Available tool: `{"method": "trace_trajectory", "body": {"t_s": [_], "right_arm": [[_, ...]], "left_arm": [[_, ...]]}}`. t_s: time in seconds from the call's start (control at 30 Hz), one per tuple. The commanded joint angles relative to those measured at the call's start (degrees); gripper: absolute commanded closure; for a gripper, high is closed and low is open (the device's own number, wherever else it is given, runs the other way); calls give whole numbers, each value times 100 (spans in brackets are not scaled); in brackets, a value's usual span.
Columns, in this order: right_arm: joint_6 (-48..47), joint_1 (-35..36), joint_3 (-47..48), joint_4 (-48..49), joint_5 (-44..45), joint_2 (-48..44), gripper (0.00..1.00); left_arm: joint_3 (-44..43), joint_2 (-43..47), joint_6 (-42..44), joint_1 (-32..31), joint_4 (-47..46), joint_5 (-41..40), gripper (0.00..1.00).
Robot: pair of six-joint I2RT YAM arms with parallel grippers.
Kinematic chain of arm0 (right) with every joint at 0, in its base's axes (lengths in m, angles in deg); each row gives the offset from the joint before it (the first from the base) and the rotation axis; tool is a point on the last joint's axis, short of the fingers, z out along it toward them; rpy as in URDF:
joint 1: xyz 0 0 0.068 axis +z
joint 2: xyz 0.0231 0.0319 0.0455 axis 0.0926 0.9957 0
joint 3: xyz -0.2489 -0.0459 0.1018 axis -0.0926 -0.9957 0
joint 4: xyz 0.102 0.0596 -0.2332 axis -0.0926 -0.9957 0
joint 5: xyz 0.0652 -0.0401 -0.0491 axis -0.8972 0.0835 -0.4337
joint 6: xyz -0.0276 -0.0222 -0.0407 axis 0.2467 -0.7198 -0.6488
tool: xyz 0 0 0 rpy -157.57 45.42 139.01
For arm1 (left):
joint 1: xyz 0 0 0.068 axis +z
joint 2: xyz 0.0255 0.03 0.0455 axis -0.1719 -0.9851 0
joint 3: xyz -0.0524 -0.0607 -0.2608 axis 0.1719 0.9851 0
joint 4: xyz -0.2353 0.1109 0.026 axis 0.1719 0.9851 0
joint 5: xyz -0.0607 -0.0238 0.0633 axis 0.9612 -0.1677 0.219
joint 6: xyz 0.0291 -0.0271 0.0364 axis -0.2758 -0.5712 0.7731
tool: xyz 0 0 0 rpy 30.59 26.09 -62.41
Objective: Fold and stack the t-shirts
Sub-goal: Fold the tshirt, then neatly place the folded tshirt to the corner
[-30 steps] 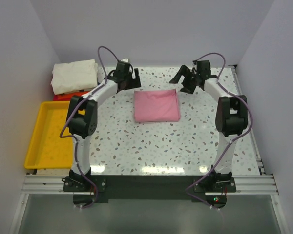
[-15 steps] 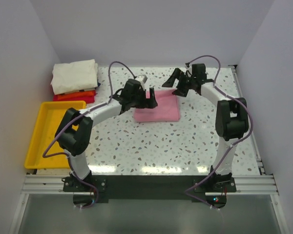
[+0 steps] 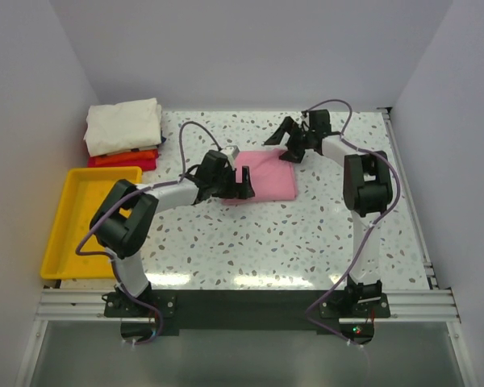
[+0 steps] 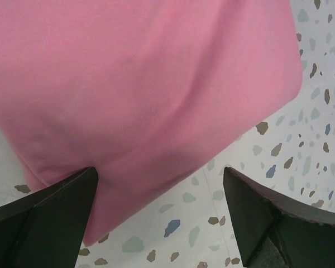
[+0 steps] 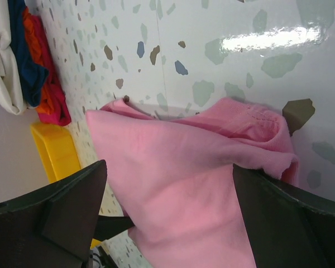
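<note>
Speckled table point(image 3: 250, 234), both jaws wide apart over pink t-shirt point(image 3: 271, 179), stacked shirts point(image 3: 123, 129) outside left wrist view

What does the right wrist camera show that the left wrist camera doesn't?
Only the right wrist: the stack of folded shirts, the yellow tray, and a bunched corner of the pink shirt. Only the left wrist: a smooth corner of it lying flat. Both: the pink shirt on the speckled table, with the left gripper and right gripper open over it.
</note>
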Motion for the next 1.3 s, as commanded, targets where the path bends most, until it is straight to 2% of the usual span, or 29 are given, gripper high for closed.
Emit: {"method": "trace_trajectory", "body": {"t_s": [0.0, 0.13, 0.3, 0.5, 0.6, 0.67, 0.7, 0.83, 0.87, 0.93, 0.97, 1.0, 1.1, 1.27], "right_arm": [[72, -20, 217, 14, 221, 63, 1], [20, -20, 181, -118, 344, 63, 1], [-156, -20, 550, -513, 300, -173, 1], [-797, -20, 648, -1145, 502, -1341, 1], [-1140, -20, -89, -1182, 800, -2342, 1], [-1342, -20, -914, -1103, 1152, -2966, 1], [-1430, -20, -1213, -1076, 1318, -3604, 1], [-1519, -20, -2802, -1234, 2363, -5163, 1], [-1519, -20, -3033, -1339, 2914, -5514, 1], [-1449, -20, -3690, -1401, 3409, -6463, 1], [-1405, -29, -3877, -1497, 3864, -6754, 1], [-1257, -20, -4071, -1541, 4069, -7314, 1], [-1098, -29, -4678, -1673, 4526, -8038, 1], [-1061, -20, -5118, -1945, 4818, -9068, 1]], "left_arm": [[233, 16, 75, 4, -206, 114, 0], [330, 130, 128, 4, -101, 1, 0], [-65, 463, 303, -5, 293, -158, 0], [-461, 1201, 347, -14, 576, -553, 0], [-540, 1378, 243, 4, 909, -974, 0], [-628, 1370, 128, 56, 1050, -1318, 0], [-654, 1300, -3, 178, 1138, -1309, 0], [-847, 940, -232, 592, 1218, -730, 0], [-883, 861, -233, 619, 1200, -764, 0], [-1101, 589, -224, 672, 1323, -974, 0], [-1198, 492, -198, 672, 1393, -1028, 0], [-1339, 326, -189, 681, 1472, -1063, 0], [-1497, -8, -189, 698, 1420, -1257, 0], [-2016, -790, -171, 716, 1674, -1450, 0]]}}
